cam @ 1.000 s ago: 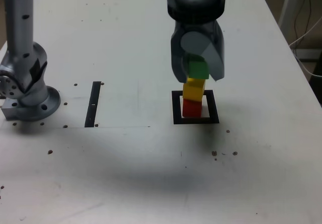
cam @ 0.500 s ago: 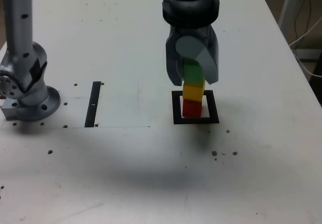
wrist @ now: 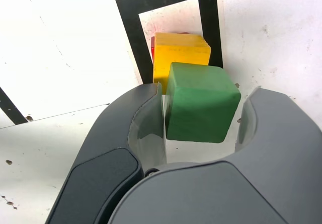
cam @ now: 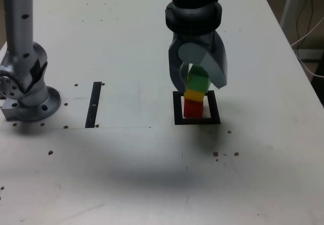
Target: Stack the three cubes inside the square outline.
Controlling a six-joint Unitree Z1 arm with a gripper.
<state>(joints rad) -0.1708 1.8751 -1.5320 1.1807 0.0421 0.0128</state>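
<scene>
Item: stack of three small matte cubes. The red matte cube (cam: 192,108) sits at the base, the yellow matte cube (cam: 194,93) rests on it, and the green matte cube (cam: 198,78) rests on top, turned slightly askew to the yellow one.

Location: inside the thick black square outline with pale centre (cam: 177,108), toward its 9 o'clock side in the exterior view, at about 3 o'clock from the table's middle.

Item: dark grey two-fingered gripper (wrist: 200,121), pointing down over the stack. Jaws parted to a moderate width. In the wrist view a gap shows on one side of the green cube, while the other clear pad (wrist: 151,128) lies very close or just touching. Judged: the cube is released, so the stack carries its own weight, and the task looks all but complete once the arm lifts clear.

Surface: white matte table (cam: 126,174), scuffed, with small dark specks and screw holes. A thin black strip (cam: 94,104) lies at 9 o'clock, well apart from the outline.

Fixture: silver arm base (cam: 25,91) at the far 9 o'clock edge.

Surroundings: cables (cam: 306,33) beyond the table's 3 o'clock edge.
</scene>
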